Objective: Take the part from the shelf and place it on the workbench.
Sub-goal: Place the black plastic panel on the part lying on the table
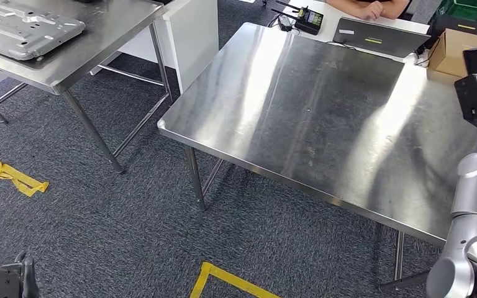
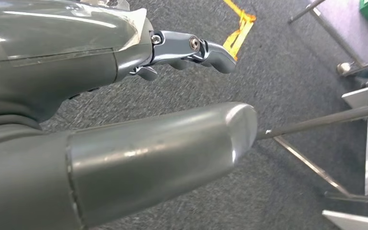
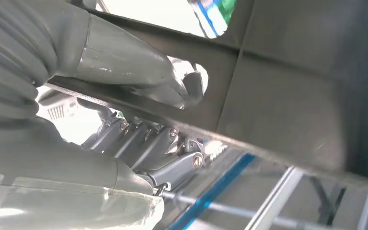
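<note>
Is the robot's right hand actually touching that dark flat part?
Touching: the right wrist view shows the right hand gripping the part, thumb on one face, fingers on the other.

The large workbench with a brushed stainless-steel top (image 1: pixel 323 118) looked glossy, with streaked reflections. The second steel table (image 1: pixel 93 37) bore a matt grey pressed sheet-metal part (image 1: pixel 22 28). The blue-grey carpet floor (image 1: pixel 99 230) looked rough. A brown cardboard box (image 1: pixel 456 49) was matt.

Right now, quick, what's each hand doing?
Left hand: open, holding nothing, above the carpet.
Right hand: gripping the edge of a dark panel.
</note>
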You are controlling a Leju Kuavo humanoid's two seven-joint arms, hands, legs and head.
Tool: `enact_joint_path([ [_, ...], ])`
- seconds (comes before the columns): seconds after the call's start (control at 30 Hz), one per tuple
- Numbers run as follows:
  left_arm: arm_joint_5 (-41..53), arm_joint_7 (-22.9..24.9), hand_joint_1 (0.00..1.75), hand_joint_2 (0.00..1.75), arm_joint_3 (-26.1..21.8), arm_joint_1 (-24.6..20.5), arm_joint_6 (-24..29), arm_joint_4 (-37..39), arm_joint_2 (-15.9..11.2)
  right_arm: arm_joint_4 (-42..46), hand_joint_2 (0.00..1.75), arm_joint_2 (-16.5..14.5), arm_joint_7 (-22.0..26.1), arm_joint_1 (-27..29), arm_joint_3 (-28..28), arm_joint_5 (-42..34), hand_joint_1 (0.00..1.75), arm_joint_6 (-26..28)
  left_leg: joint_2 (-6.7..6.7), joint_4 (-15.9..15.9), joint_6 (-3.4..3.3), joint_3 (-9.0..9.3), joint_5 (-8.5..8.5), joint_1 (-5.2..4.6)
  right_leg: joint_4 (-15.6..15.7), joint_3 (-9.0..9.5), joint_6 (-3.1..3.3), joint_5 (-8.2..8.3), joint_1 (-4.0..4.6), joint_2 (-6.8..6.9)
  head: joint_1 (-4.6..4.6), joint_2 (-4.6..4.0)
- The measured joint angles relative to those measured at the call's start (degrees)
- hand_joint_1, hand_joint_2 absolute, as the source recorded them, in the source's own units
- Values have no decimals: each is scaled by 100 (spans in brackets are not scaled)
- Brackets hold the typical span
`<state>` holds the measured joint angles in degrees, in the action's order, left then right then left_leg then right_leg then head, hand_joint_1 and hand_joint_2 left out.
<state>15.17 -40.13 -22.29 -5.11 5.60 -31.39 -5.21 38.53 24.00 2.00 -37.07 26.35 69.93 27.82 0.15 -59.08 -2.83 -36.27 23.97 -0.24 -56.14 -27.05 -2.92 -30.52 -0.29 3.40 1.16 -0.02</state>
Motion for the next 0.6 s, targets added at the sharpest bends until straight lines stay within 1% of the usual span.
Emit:
enact_joint_path([
  [0.1,75,0,0,0,2,-19,-40,147,0,-98,175,-117,-9,-2,-24,77,175,-6,-3,-1,-4,-5,-4,-17,-2,-2,-4,4,-11,4,-1,0],
  [0.23,228,0,0,0,-3,-67,-93,346,-7,-148,175,-180,-13,-60,-24,213,175,-118,1,-1,-7,-16,-7,-28,-5,27,-10,8,-17,-2,-1,0],
  [0.47,303,0,0,0,-168,-58,-106,504,-8,-363,175,-324,-106,-596,-86,598,175,-215,21,-1,-9,-20,-8,-22,-9,19,-10,8,-13,-16,-1,0],
  [0.6,297,0,0,0,-265,15,-112,507,-8,-506,175,-405,-31,-762,-105,471,175,-144,20,0,-8,-20,-8,-19,-9,19,-9,8,-9,-14,-1,0],
])
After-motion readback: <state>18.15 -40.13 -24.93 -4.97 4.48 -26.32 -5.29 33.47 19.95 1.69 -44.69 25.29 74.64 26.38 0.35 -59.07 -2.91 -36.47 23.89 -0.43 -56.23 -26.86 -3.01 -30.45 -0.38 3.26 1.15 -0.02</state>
